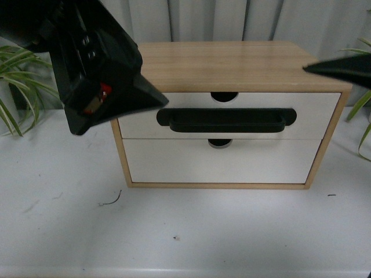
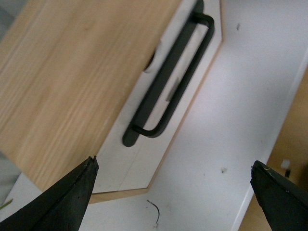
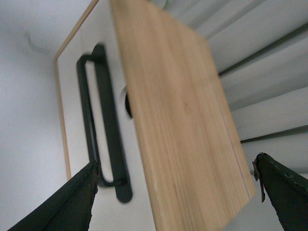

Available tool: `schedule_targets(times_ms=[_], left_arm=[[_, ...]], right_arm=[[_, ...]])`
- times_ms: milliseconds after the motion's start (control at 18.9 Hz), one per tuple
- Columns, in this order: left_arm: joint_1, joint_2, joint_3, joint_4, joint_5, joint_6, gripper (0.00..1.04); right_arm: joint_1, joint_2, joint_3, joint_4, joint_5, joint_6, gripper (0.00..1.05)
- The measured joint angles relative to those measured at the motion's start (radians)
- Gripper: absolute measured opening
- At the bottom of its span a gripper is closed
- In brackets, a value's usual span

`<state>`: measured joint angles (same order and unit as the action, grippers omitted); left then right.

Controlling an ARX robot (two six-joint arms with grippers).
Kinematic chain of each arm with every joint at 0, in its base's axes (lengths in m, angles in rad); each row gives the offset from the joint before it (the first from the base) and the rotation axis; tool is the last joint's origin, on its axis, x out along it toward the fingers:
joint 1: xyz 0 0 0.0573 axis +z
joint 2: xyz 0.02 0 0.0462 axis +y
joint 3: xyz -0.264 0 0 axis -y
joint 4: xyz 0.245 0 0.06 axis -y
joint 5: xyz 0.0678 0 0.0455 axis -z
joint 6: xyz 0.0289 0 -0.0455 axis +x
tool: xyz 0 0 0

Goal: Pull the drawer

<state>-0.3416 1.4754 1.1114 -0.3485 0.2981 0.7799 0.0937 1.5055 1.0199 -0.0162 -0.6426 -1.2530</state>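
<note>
Nearest is the plain white table [image 1: 69, 231] w/ a lil curl of wire [image 1: 111, 200] on it. Behind that sits the small wood cabinet [image 1: 232, 63]. The drawer [image 1: 316, 116] is the top one of two, smooth white front, looks shut afaict. Its black bar handle [image 1: 226, 120] runs left-right, matte w/ rounded ends, half-round notch [image 1: 224, 97] just above. Left gripper [image 2: 174, 162] is spread wide, above-left of the handle's left end, prob the nearer arm. Right gripper [image 3: 176, 160] is also spread wide, off by the cabinet's top right corner. Grainy light wood top, grey curtain [image 1: 191, 20] farthest back.
</note>
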Motion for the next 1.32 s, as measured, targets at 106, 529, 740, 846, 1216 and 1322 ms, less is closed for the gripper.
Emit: schedule_targets(times_ms=[106, 529, 740, 846, 1216, 1322], left_arm=[[-0.017, 0.041, 0.043, -0.072, -0.014, 0.078, 0.98], [-0.081, 0.274, 0.182, -0.105, -0.064, 0.198, 0.98], [-0.085, 0.333, 0.189, -0.047, -0.047, 0.195, 0.98], [-0.084, 0.362, 0.205, -0.032, -0.039, 0.192, 0.98], [-0.114, 0.456, 0.212, 0.036, -0.032, 0.189, 0.98], [-0.132, 0.488, 0.212, 0.048, -0.032, 0.188, 0.98]], right_arm=[[-0.011, 0.031, 0.034, -0.126, 0.031, -0.189, 0.98], [0.036, 0.167, 0.127, -0.316, 0.157, -0.477, 0.98], [0.078, 0.243, 0.138, -0.302, 0.175, -0.48, 0.98], [0.084, 0.274, 0.156, -0.302, 0.183, -0.481, 0.98], [0.129, 0.377, 0.162, -0.227, 0.208, -0.487, 0.98], [0.129, 0.412, 0.142, -0.183, 0.22, -0.487, 0.98]])
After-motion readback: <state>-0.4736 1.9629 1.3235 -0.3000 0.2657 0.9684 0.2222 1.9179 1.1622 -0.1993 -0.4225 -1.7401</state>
